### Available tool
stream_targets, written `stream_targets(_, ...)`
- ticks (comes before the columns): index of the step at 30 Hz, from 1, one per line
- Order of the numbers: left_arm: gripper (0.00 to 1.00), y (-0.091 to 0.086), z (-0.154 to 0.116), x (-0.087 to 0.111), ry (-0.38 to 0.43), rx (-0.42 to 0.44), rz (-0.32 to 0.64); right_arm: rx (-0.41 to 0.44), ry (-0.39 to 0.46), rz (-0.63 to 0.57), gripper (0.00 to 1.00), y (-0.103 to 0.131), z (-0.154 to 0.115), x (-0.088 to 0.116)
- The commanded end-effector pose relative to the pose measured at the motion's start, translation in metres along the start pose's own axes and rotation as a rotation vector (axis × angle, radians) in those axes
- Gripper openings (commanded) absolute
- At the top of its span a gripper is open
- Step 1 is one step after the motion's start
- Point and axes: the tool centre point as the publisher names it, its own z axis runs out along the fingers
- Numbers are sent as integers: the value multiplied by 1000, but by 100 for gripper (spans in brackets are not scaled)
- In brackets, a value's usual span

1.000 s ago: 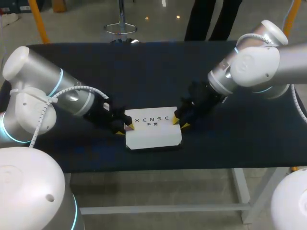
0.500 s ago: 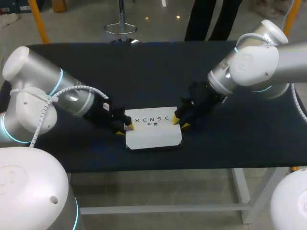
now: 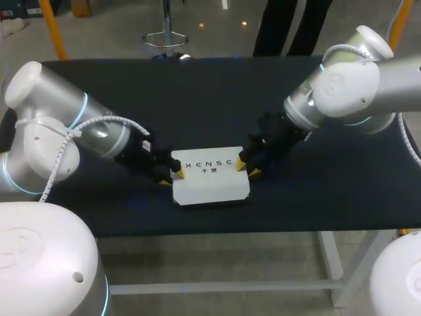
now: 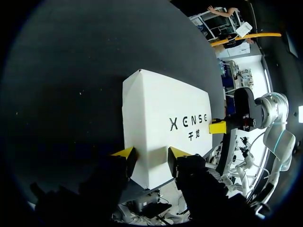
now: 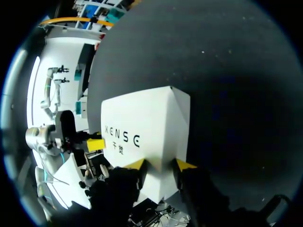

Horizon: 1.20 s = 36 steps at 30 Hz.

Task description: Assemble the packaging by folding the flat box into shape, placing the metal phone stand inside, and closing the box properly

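Note:
A white box [image 3: 210, 178], folded into shape with its printed lid face up, lies near the front middle of the black table [image 3: 197, 99]. My left gripper [image 3: 170, 178] holds the box's left end, one yellow tip on each side of it; in the left wrist view the box [image 4: 161, 113] stretches ahead of that gripper [image 4: 151, 155]. My right gripper [image 3: 248, 166] clamps the right end the same way, with the box [image 5: 147, 127] running out ahead of it [image 5: 160, 164]. The metal phone stand is not visible in any view.
The black tabletop lies bare behind and to both sides of the box. The table's front edge [image 3: 217, 230] runs just in front of the box.

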Motion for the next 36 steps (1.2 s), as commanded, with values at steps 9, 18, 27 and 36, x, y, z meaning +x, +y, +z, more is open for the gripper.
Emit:
stream_targets(9,47,-2,7,-1,1,-7,-13,13,13,10,44,-3,4,-5)
stream_targets(18,46,-2,8,0,4,-11,-11,5,38,9,45,-6,5,-7)
stream_targets(27,46,-1,9,3,2,-12,-9,-5,63,19,45,-8,5,-7)
stream_targets(36,46,0,9,11,-8,-22,-6,8,98,68,44,-2,8,2)
